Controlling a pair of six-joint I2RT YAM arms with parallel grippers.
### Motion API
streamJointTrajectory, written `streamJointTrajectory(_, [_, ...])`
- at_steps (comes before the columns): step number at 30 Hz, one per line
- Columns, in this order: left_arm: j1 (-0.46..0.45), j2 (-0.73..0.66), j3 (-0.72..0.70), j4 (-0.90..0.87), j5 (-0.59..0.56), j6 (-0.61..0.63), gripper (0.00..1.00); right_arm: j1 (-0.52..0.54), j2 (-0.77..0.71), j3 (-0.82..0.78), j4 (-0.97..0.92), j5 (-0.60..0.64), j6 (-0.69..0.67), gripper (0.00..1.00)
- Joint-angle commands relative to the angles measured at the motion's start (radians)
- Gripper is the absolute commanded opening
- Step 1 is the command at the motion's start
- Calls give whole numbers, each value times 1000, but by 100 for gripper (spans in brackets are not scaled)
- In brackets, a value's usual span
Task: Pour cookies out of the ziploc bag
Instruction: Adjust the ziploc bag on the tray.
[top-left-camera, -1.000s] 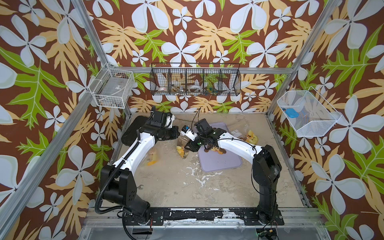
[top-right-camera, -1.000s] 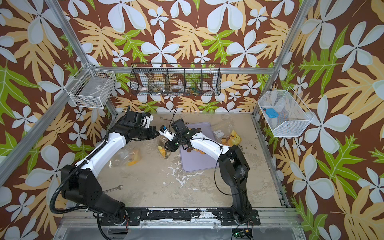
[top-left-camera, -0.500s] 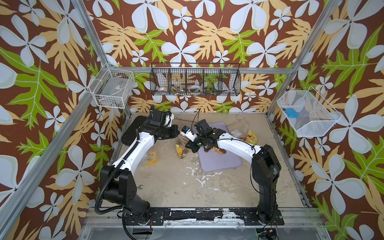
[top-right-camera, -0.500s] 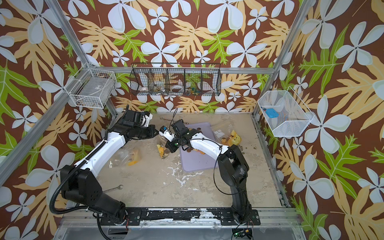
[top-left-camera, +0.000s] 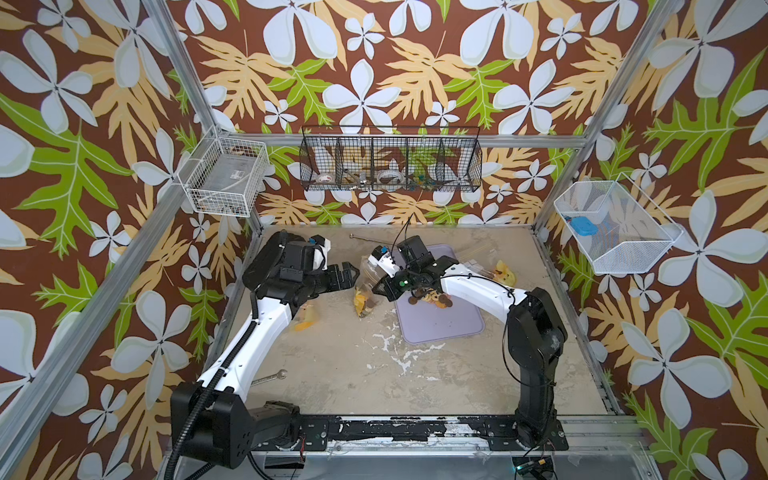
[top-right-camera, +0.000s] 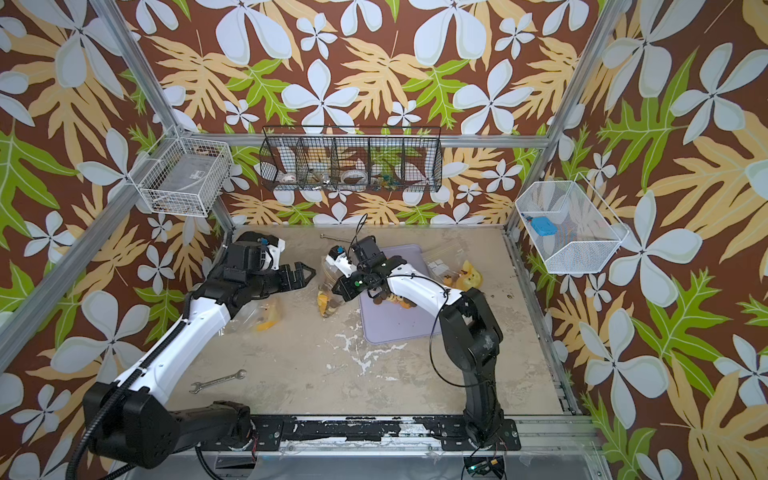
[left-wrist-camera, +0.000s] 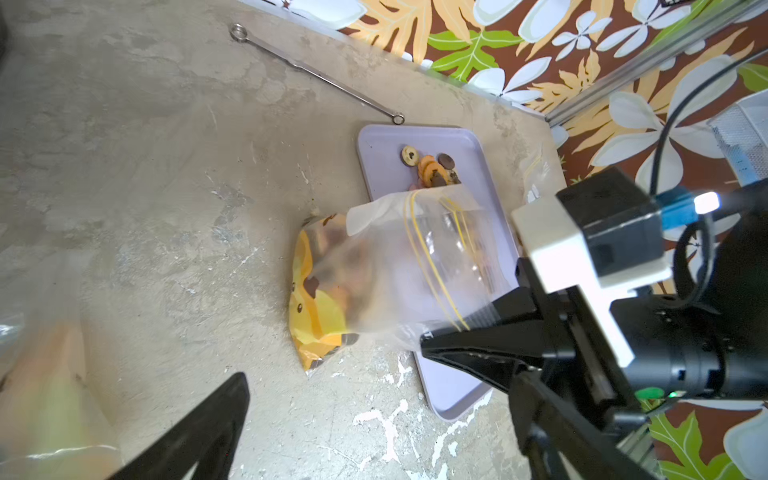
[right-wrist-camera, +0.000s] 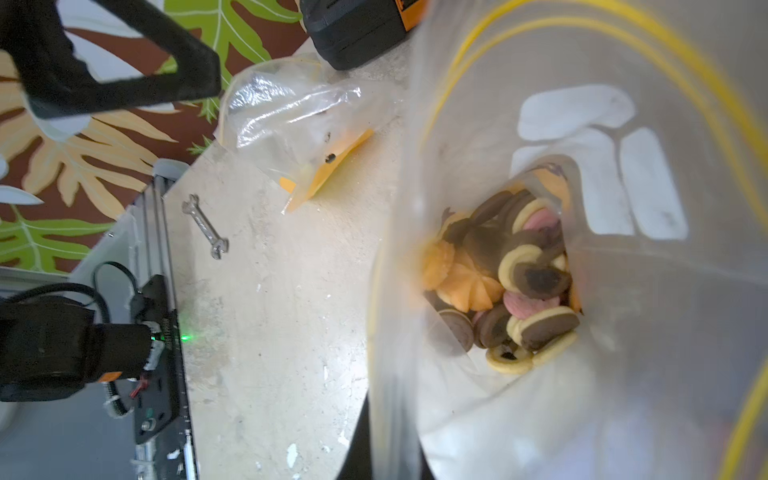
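Right claw (top-left-camera: 383, 287) pinches the ziploc bag (left-wrist-camera: 395, 266) by its open top; cookies (right-wrist-camera: 511, 282) sit low at its far end; left claw (top-left-camera: 353, 279) is spread wide

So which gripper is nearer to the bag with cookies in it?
Right. The right gripper is shut on the bag, pinching it at its open rim. The left gripper is open, just off to the bag's side and not touching it.
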Motion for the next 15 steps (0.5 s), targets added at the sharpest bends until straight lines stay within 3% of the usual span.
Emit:
streamJointTrajectory(1, [31,-25,-44,69,-13,-23,100,3,-10,18,64,-114,101,0])
streamJointTrajectory(5, [65,-12,-64,69,29,-23,100,3,-21,27,90,-139,164,0])
streamJointTrajectory(15, [70,11,-64,84,60,-29,100,3,-36,27,68,-105,177,0])
